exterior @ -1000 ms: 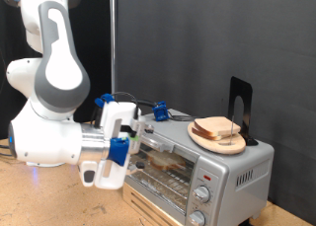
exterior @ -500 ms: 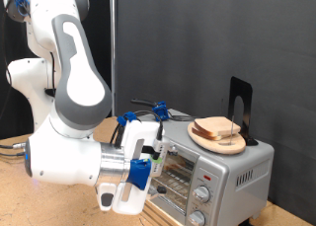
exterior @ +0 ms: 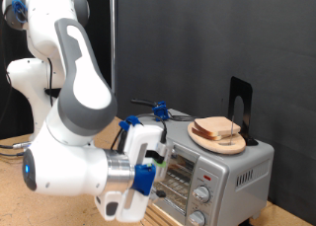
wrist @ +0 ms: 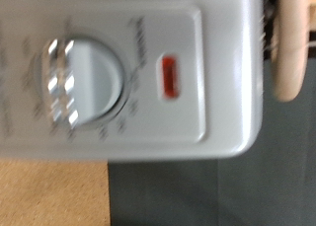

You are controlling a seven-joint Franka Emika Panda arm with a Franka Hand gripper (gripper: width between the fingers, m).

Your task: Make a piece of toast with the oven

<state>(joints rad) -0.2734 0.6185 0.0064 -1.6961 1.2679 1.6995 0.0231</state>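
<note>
The silver-grey oven stands at the exterior view's right, with round knobs down its right panel. Two pale slices of toast lie stacked on a round wooden plate on top of the oven. My gripper is low in front of the oven door, and the hand hides much of the glass. The wrist view shows the oven's panel close up and blurred, with one knob, a red indicator and the plate's edge. No fingers show there.
A black upright stand sits on the oven behind the plate. Blue-clipped cables run along the oven's back. A wooden tabletop lies below, and a dark curtain hangs behind.
The arm has swung from the exterior view's left toward the oven and lower. The hand now covers more of the oven door. The toast and plate have not moved.
</note>
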